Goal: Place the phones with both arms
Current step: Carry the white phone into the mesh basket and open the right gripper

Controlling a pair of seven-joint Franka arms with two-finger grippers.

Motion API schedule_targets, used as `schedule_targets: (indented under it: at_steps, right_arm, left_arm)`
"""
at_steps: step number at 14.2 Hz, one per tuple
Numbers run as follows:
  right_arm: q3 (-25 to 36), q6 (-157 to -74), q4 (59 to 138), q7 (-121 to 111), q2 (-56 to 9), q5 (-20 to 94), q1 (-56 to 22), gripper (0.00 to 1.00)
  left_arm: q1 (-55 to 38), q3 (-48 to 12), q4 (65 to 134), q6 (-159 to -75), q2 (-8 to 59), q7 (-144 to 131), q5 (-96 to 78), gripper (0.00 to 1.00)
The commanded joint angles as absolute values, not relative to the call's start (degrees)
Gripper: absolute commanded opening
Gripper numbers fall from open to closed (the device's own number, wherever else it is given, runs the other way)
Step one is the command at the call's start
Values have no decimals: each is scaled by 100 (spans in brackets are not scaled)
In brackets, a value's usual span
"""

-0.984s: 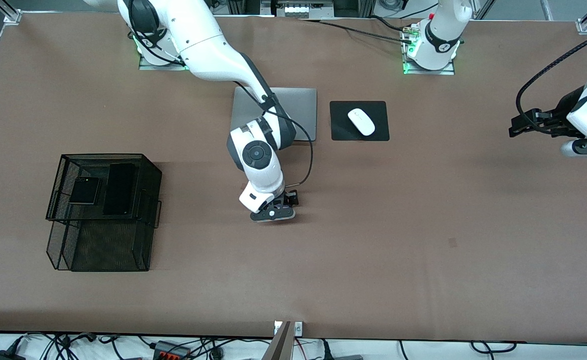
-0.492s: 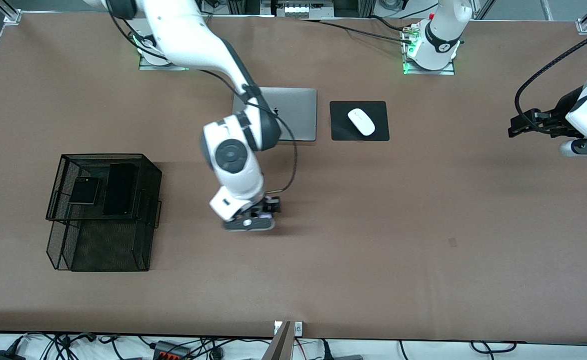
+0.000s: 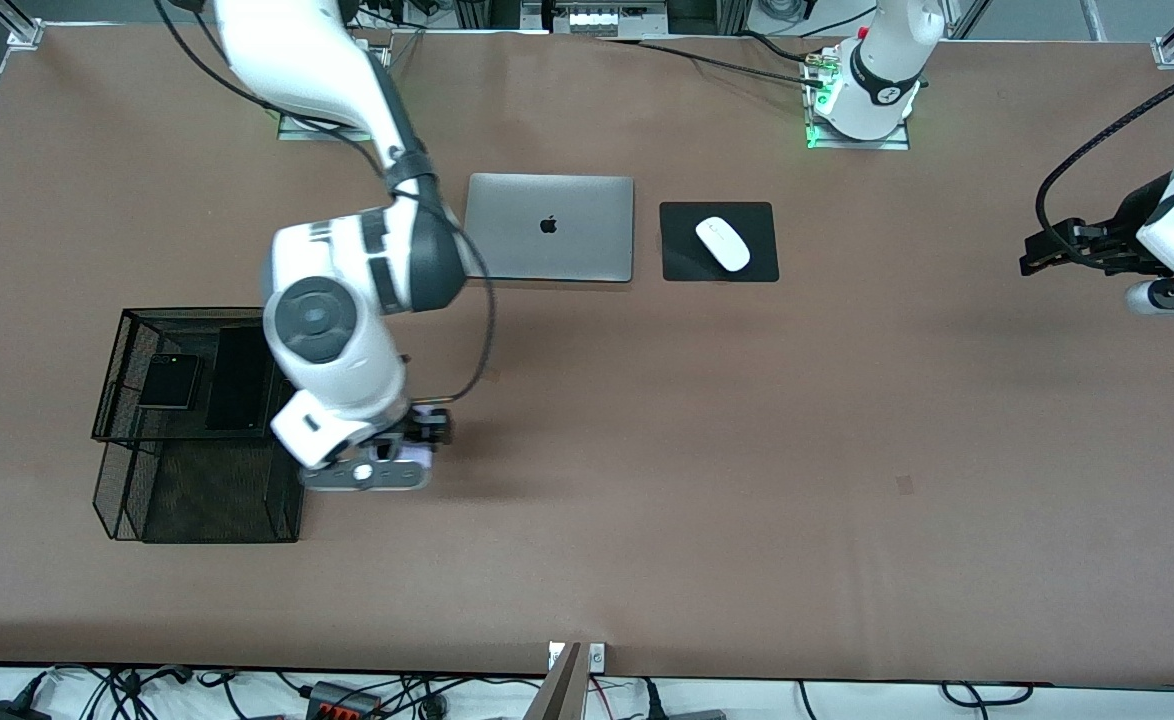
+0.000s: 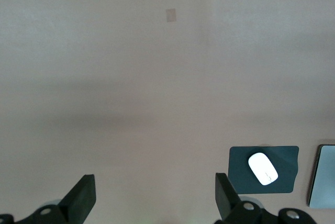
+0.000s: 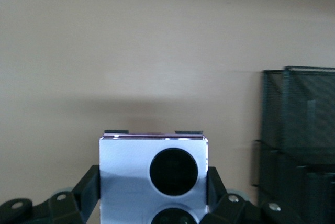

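My right gripper point(image 3: 409, 448) is shut on the lavender-white flip phone point(image 5: 152, 177), whose two round black lenses face the right wrist camera. It holds the phone above the table, just beside the black mesh rack point(image 3: 117, 370) at the right arm's end of the table. The small square black flip phone point(image 3: 169, 381) and the long black slab phone point(image 3: 237, 378) lie side by side on the rack's upper shelf. My left gripper point(image 3: 1032, 252) is open and empty, waiting in the air at the left arm's end of the table.
A closed silver laptop point(image 3: 550, 228) and a white mouse point(image 3: 723, 243) on a black pad point(image 3: 762, 262) lie between the two bases. The rack's mesh wall point(image 5: 301, 145) shows beside the held phone in the right wrist view.
My right arm has swung from the table's middle toward the mesh rack, carrying the lavender-white phone and uncovering the laptop. The left arm has not moved.
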State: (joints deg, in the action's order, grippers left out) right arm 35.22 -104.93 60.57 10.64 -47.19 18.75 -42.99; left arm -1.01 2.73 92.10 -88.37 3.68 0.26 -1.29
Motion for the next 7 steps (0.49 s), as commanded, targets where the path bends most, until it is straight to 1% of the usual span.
schedule_targets:
  at_steps: [1,2,3,4,6,7]
  right_arm:
    - [3445,-10213,6012,407,-4545,1828,-3956,20]
    - [3454,-10178,6012,143,-4535,1828,-3825,20]
    - [3454,-10160,6020,-94,-4535,1828,-3658,20]
    - [3445,-10169,6021,-349,-4544,1828,-3439,20]
    - [3437,-10186,6029,-745,-4544,1837,-3034,20]
    - [3437,-10213,6029,-904,-4553,1837,-2815,20]
  left_arm:
    - [34,202,9439,-8921,202,44,-158,100]
    - [322,115,9631,-8999,89,105,-158,100]
    - [447,53,9946,-9313,-60,149,-158,100]
    - [422,105,10062,-9360,-122,228,-167,100]
    - [404,105,9993,-9316,-123,246,-158,100]
    - [404,105,9993,-9438,-97,246,-158,100]
